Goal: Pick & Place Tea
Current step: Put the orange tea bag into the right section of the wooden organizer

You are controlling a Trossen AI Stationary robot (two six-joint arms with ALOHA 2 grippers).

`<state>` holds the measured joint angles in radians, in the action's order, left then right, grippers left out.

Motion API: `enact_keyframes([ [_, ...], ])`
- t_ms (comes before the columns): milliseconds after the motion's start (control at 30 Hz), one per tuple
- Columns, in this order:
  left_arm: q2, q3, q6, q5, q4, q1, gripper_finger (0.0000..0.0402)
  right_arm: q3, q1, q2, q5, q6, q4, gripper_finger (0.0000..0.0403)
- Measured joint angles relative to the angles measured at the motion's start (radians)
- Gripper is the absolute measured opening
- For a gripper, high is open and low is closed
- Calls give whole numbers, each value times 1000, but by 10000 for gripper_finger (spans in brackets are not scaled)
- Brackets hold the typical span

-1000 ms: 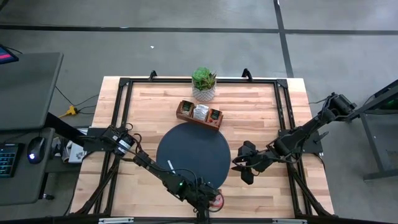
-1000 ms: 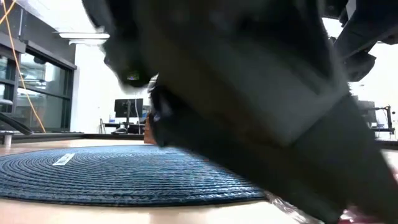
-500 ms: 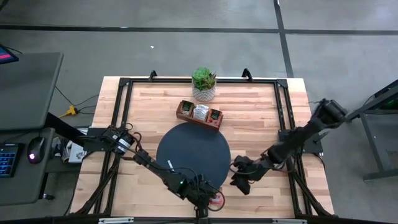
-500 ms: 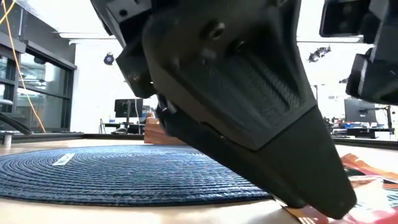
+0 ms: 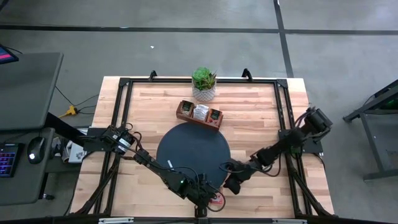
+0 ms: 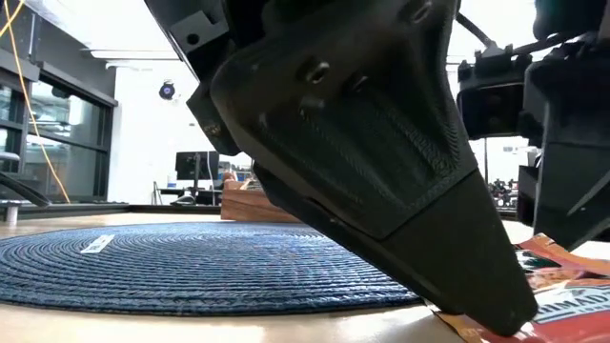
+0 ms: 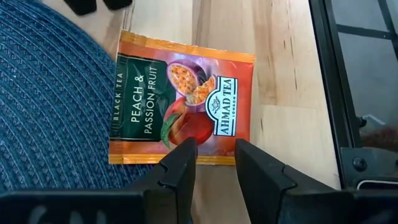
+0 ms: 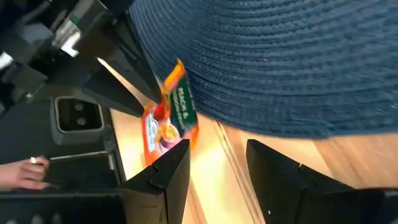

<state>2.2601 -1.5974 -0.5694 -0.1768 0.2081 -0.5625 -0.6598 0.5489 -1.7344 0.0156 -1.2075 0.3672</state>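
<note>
High view: left gripper (image 5: 212,200) low at the table's near edge over 1 orange-red tea sachet (image 5: 217,199), just off the dark round mat (image 5: 193,152); right gripper (image 5: 231,182) close beside it. Left wrist view: sachet (image 7: 181,99) flat on the wood, 1 edge overlapping the mat (image 7: 50,99), fingers (image 7: 180,165) parted, not gripping. Right wrist view: fingers (image 8: 168,168) apart, holding nothing, sachet (image 8: 169,115) beyond.

Grey floor (image 5: 186,43) crossed by dark seams — a desk (image 5: 25,87) with keyboard (image 5: 7,160) and mouse (image 5: 36,148) at one side; tall windows (image 6: 57,143) beyond, bright ceiling lights.
</note>
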Motion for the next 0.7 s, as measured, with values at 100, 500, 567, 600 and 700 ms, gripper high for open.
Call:
enact_keyframes([
  [100, 0, 0, 0, 0, 0, 0, 114, 0, 0, -19, 2, -21, 40, 154],
  [500, 1, 1, 0, 0, 0, 0, 114, -2, 10, -55, -44, -77, 126, 154],
  [567, 2, 1, 0, 0, 0, 0, 114, -14, 17, -55, -58, -77, 116, 154],
  [600, 2, 1, 0, 0, -1, 0, 114, -22, 23, -55, -65, -77, 108, 154],
  [700, 2, 1, 0, 0, -1, 0, 114, -49, 38, -55, -89, -71, 72, 154],
])
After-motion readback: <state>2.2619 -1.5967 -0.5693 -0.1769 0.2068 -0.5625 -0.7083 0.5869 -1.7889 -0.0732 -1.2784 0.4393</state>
